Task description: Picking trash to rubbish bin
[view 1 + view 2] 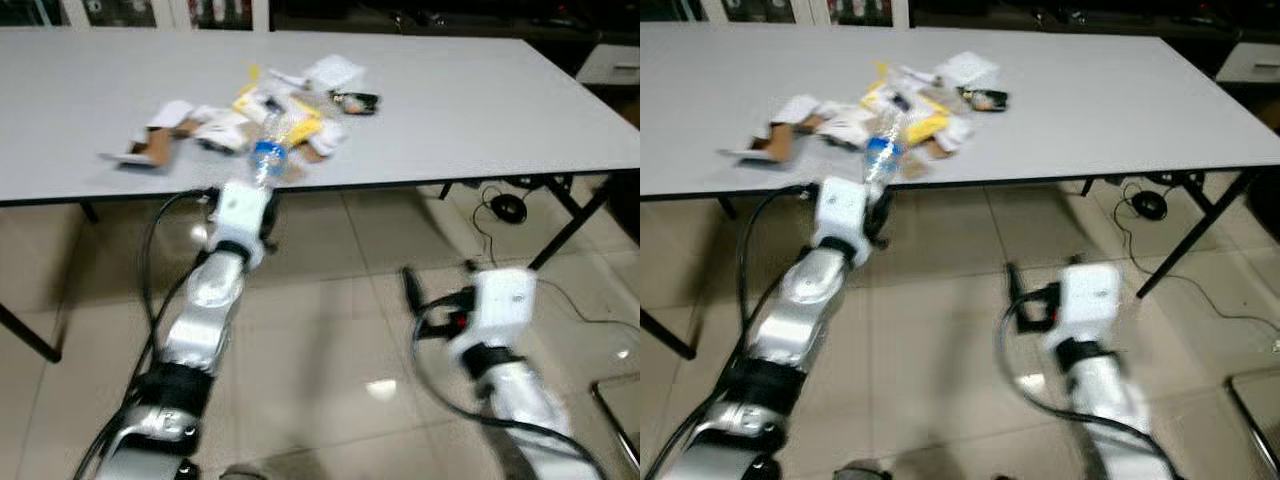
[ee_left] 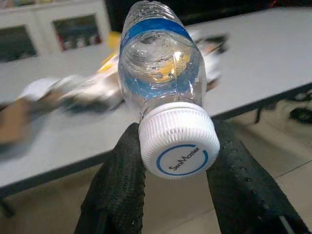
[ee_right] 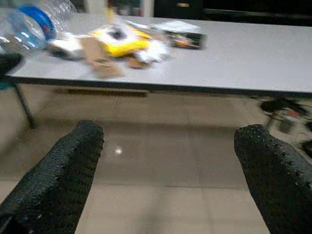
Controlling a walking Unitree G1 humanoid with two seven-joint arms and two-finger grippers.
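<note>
Left gripper (image 2: 170,161) fingers pinch the bottle (image 2: 158,73) at its white cap, held at the table (image 1: 500,110) edge near the trash pile (image 1: 270,110). Right gripper (image 3: 165,161) spread, idle. Next: find the bin, carry it there.

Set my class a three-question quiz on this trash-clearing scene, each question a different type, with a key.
1. True or false: the left gripper holds a plastic bottle.
2. The right gripper's fingers are: A) open B) shut on paper C) shut on the bottle.
3. Fill in: the pile of trash lies on the white ____.

Key: 1 true. 2 A. 3 table.
</note>
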